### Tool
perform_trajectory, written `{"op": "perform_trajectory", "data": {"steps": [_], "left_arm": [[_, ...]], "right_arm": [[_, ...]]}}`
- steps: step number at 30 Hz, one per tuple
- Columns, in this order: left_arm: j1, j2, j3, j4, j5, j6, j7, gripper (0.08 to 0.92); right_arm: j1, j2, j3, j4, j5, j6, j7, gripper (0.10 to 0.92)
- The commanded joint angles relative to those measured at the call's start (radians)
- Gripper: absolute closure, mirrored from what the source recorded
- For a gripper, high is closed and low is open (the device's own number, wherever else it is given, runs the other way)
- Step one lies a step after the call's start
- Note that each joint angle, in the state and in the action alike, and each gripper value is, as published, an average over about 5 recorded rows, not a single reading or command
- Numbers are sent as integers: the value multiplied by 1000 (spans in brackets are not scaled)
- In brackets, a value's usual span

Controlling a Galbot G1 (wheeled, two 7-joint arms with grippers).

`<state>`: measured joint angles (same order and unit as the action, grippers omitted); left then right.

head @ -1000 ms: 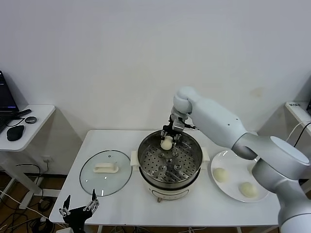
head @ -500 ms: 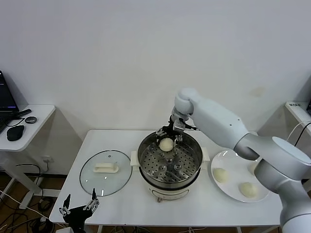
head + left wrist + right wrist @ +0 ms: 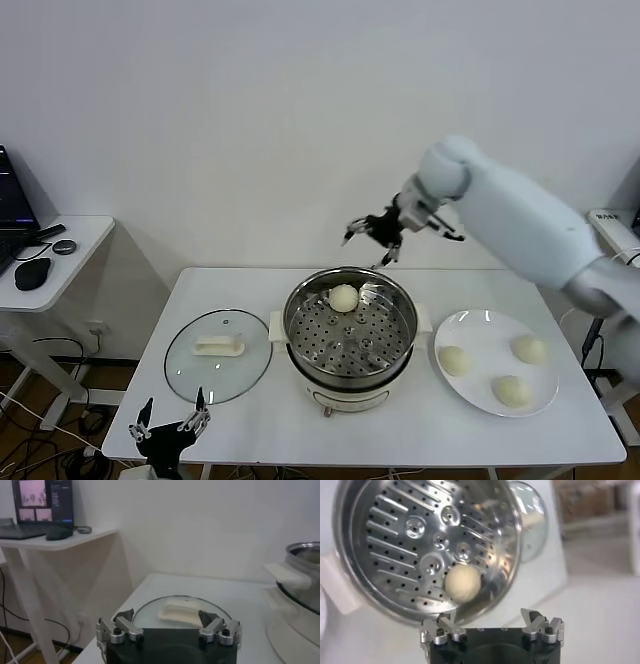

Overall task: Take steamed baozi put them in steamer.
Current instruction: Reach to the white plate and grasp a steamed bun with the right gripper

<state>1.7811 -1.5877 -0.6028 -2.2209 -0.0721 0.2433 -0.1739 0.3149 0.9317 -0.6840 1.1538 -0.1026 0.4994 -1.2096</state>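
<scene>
The steel steamer (image 3: 350, 335) stands mid-table with one baozi (image 3: 344, 297) on its perforated tray at the far side; the bun also shows in the right wrist view (image 3: 463, 581). Three more baozi (image 3: 455, 360) (image 3: 512, 391) (image 3: 530, 349) lie on the white plate (image 3: 486, 330) to the right. My right gripper (image 3: 372, 236) is open and empty, raised above and behind the steamer's far rim. My left gripper (image 3: 168, 426) is open and empty, parked low at the table's front left, near the glass lid (image 3: 182, 611).
The flat glass lid (image 3: 217, 354) with a white handle lies left of the steamer. A side table (image 3: 50, 262) with a mouse and laptop stands at far left. The wall runs behind the table.
My right gripper let go of the baozi on the steamer tray, then rose up and to the right, away from the pot. A third bun on the plate came into sight.
</scene>
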Motion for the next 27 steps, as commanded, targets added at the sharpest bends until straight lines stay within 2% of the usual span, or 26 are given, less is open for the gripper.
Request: {"op": "perform_trajectory", "data": {"steps": [1,8,12,18,27], "left_arm": [[-6,12,5,8,1,0,10,177],[-9,26,4,15,-1,-1,14,177],[-3,27,2,15,-2,0,12,177],[7,21,-1,14,-1,0,9,177],[6,13,-8,30,4,4,10,177]], "right_arm": [[0,-331,3,116,142,-495,43,203],[-204,-527,9,245,139,-721,-21,203],[-394,-570,102,311,87,-778,-39,203],[-537,-533,161,326,27,-807,-47,203],[-576,-403,161,231,-15,-797,-26,203]]}}
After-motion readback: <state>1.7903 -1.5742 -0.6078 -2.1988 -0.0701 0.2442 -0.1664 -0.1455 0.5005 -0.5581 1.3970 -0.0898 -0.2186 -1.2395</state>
